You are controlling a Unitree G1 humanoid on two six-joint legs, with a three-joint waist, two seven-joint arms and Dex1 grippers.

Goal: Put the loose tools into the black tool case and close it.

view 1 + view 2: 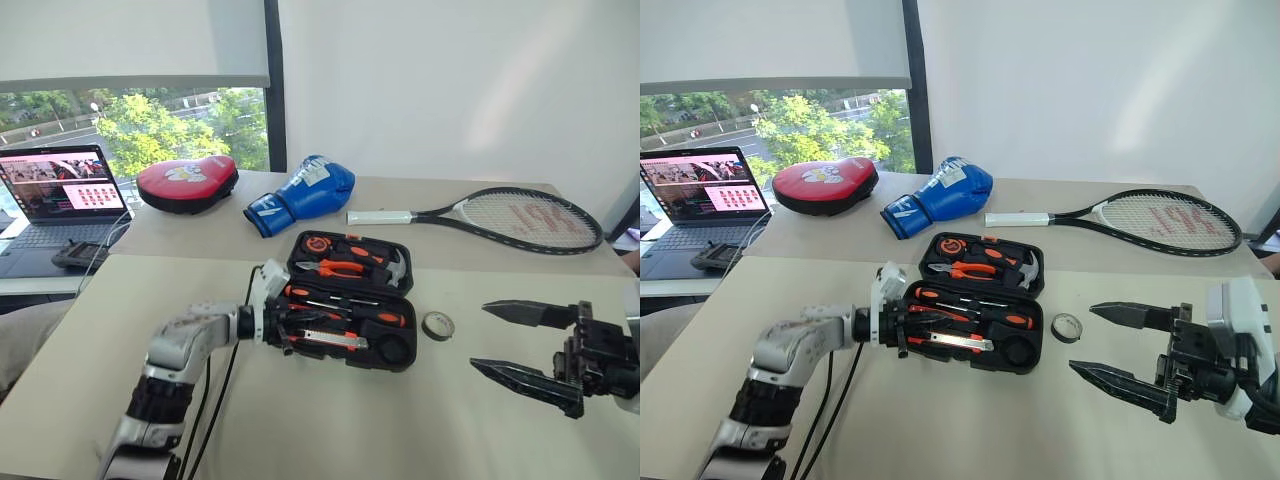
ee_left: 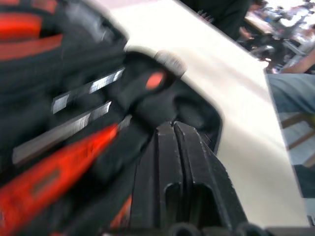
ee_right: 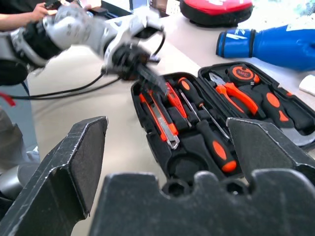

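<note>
With the screwdrivers and knife (image 1: 322,340) already seated in the open tool case (image 1: 345,298) at frame centre, the tape roll (image 1: 437,325) remains loose just right of it, the left gripper (image 1: 287,328) pressed together over the case, the right gripper (image 1: 520,345) spread at lower right, and closing still pending.

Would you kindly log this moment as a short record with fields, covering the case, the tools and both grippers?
case: black tool case open on the table
in tray: screwdrivers and utility knife
still loose: small roll, right of the case
left gripper: shut, at the tray's left end
right gripper: open, above the table, right of the roll
</note>
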